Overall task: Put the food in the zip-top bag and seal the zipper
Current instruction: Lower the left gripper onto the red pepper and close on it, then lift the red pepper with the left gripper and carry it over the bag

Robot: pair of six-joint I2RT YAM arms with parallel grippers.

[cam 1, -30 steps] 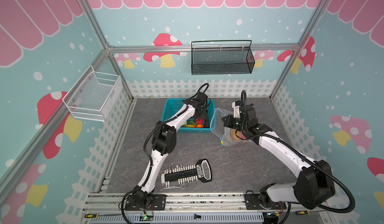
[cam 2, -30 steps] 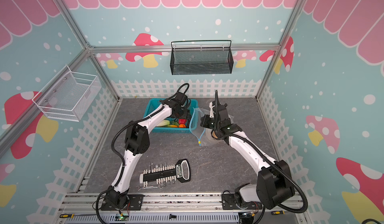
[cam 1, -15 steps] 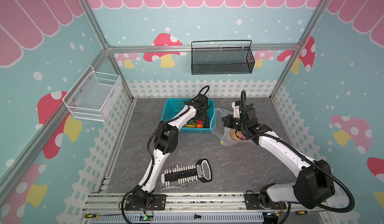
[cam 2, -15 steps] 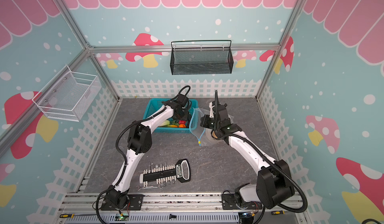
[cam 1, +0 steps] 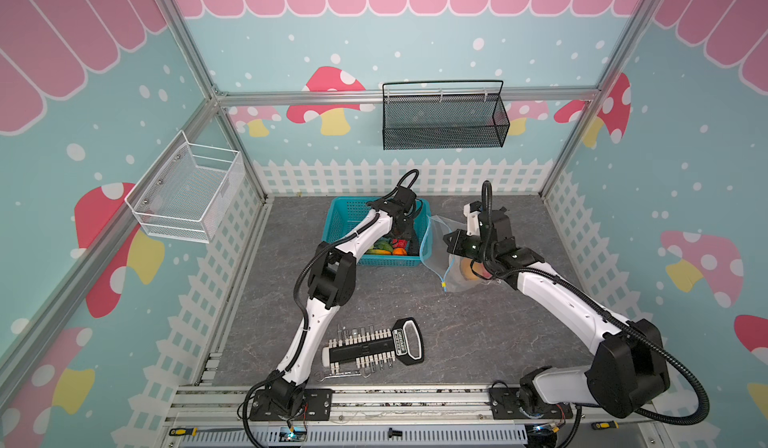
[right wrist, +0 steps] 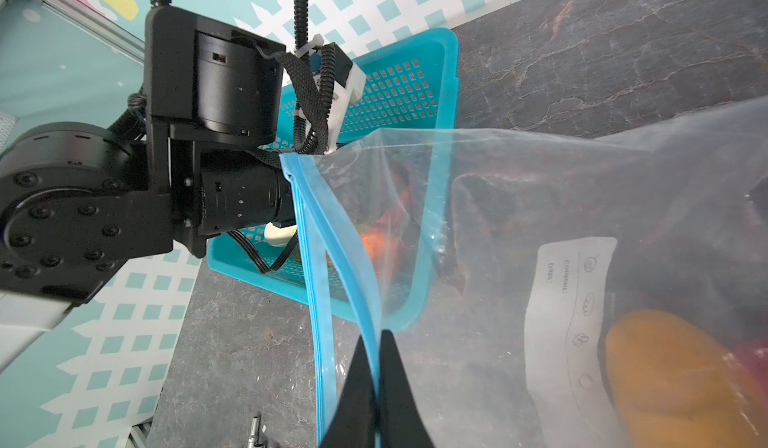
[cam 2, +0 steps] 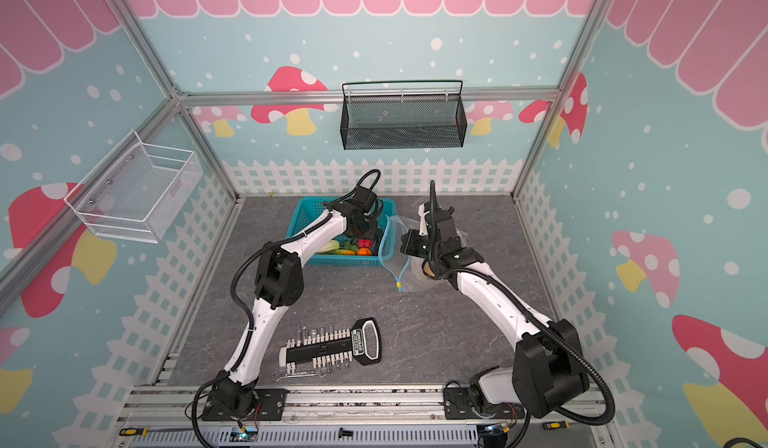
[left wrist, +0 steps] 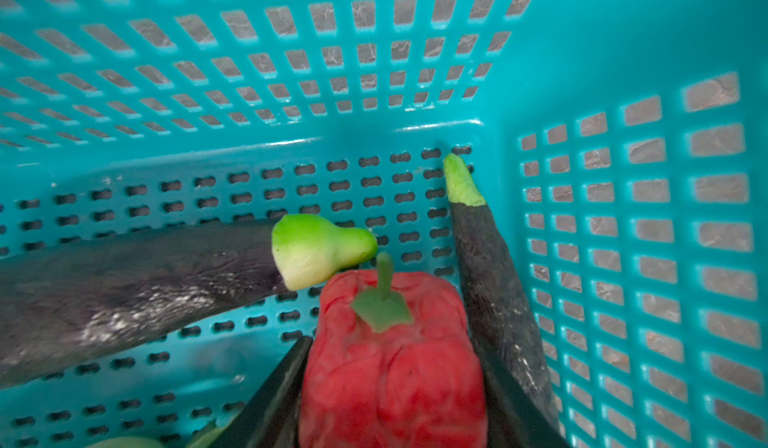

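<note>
Lower centre, left wrist view: left gripper [left wrist: 390, 344] jaws clasp the pepper [left wrist: 395, 383] for lifting; right gripper [right wrist: 376, 337] pinches the zipper [right wrist: 332, 242], holding the bag [right wrist: 540, 184] open.

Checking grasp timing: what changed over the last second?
The left gripper closed in on the red toy pepper in the teal basket, fingers now against both its sides. The right gripper stays pinched on the zip-top bag's zipper; bag unmoved.

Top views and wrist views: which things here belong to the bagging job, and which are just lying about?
Job: zip-top bag, zipper, red pepper, eggplants, orange piece in the bag, teal basket holding food.
Idle: tool-bit rack, wrench, black mesh basket, white wire basket.
</note>
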